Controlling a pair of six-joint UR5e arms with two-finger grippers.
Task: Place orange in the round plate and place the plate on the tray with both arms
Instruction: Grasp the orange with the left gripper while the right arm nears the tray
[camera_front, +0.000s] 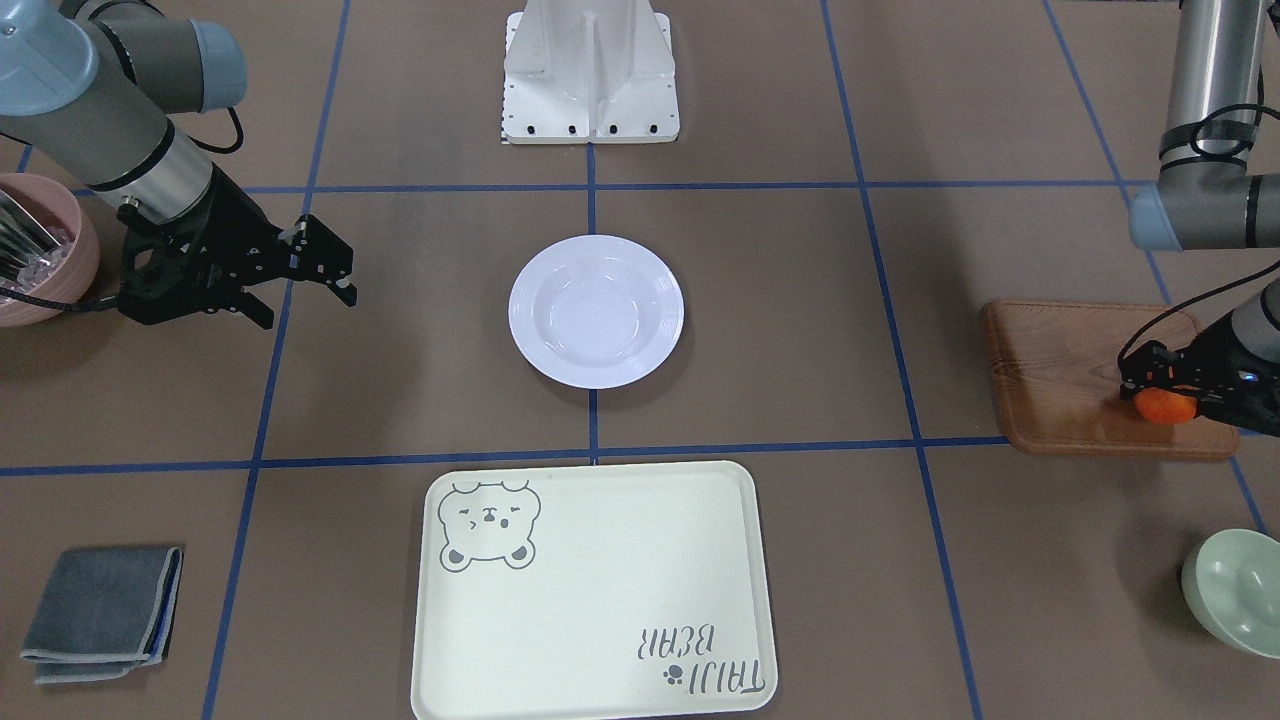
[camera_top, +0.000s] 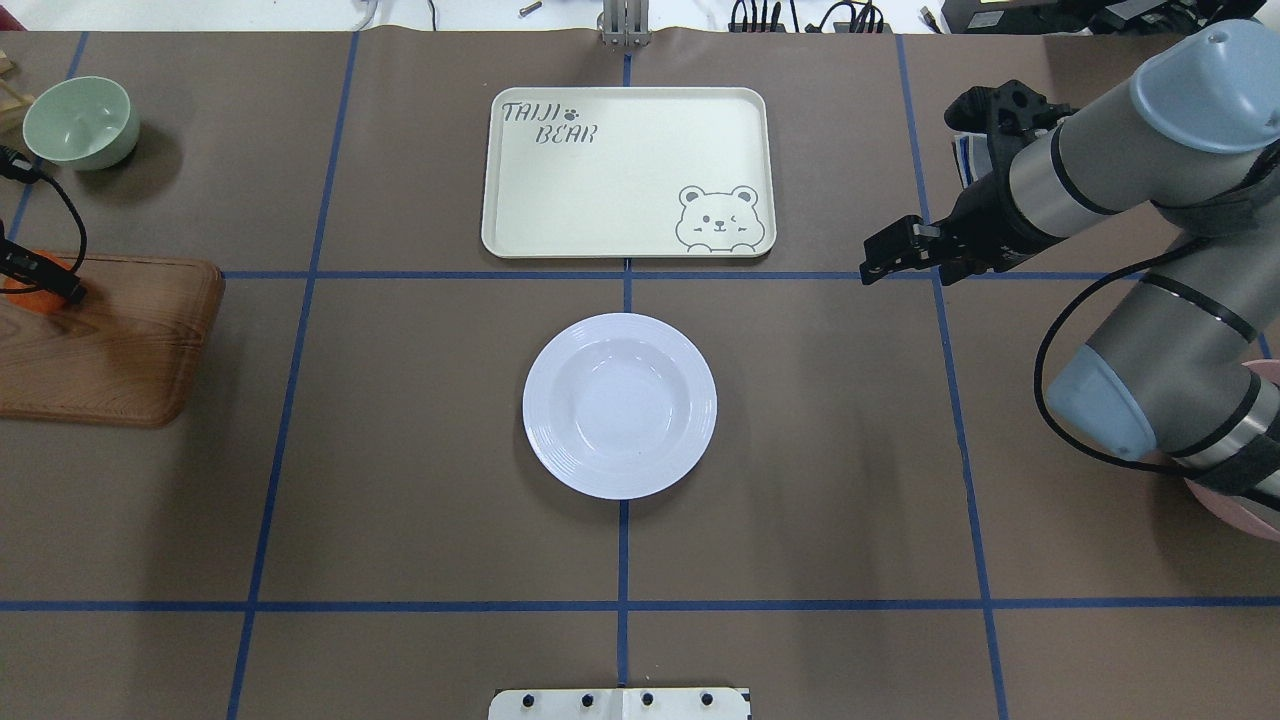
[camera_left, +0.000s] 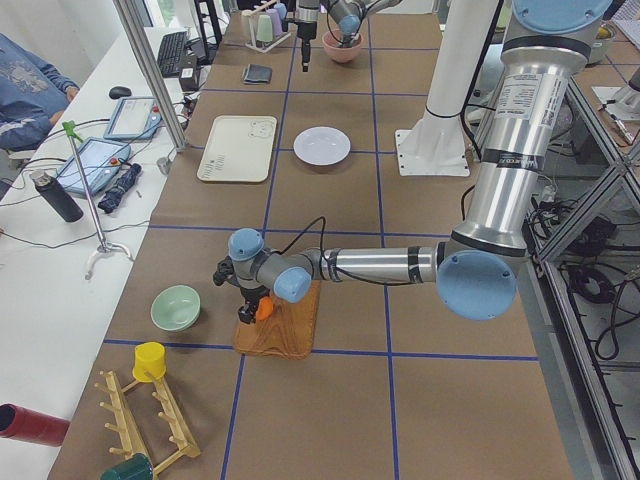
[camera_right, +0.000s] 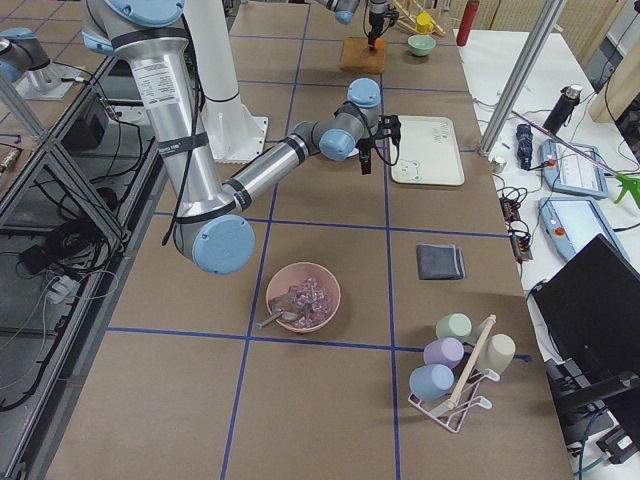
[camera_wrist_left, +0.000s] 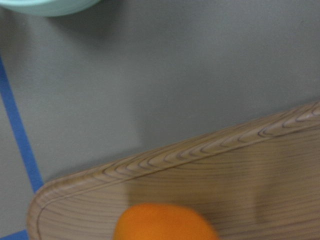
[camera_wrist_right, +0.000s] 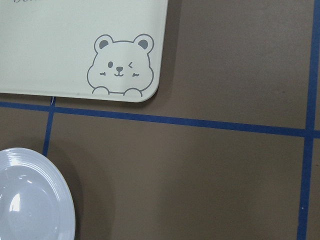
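Brown tabletop (camera_front: 800, 330): left pincer (camera_front: 1166, 396) closes on orange (camera_front: 1162, 408) over wooden board (camera_front: 1060, 370); right pincer (camera_front: 308, 305) gapes.

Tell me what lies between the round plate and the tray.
Nothing but bare brown table, crossed by a blue tape line. The overhead view shows it, with the round plate and the tray apart.

Bright, even light, soft shadows; the left wrist view shows the orange (camera_wrist_left: 165, 222) blurred.
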